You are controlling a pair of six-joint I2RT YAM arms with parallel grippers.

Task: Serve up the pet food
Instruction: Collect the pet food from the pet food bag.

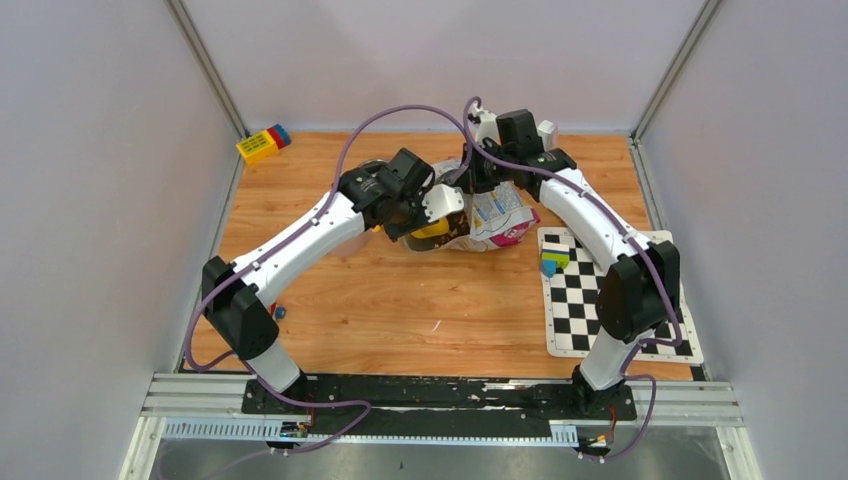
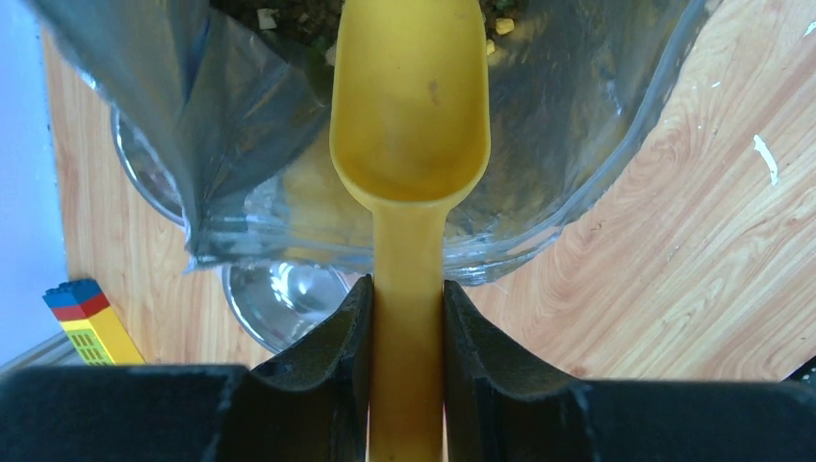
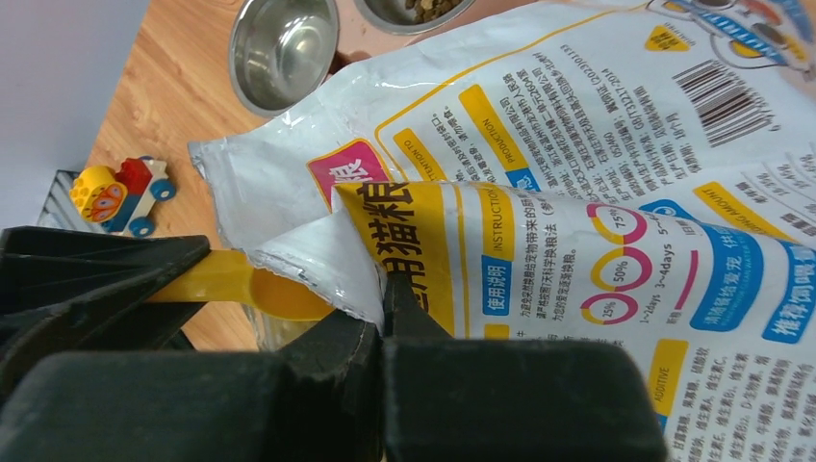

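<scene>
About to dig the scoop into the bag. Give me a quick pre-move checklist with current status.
1. Grip of left claw on scoop handle: ok.
2. Pinch of right claw on bag edge: ok.
3. Scoop inside bag mouth: ok.
4. Scoop loaded with pet food: not ok, empty.
5. Scoop tip touching pet food: cannot tell.
6. Empty steel bowl available: ok.

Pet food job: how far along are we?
Done: one bowl already holds kibble; the other bowl is empty. In hand: right gripper pinches the bag edge, left gripper holds the empty scoop at its mouth. Left: scoop kibble, pour into a bowl.
</scene>
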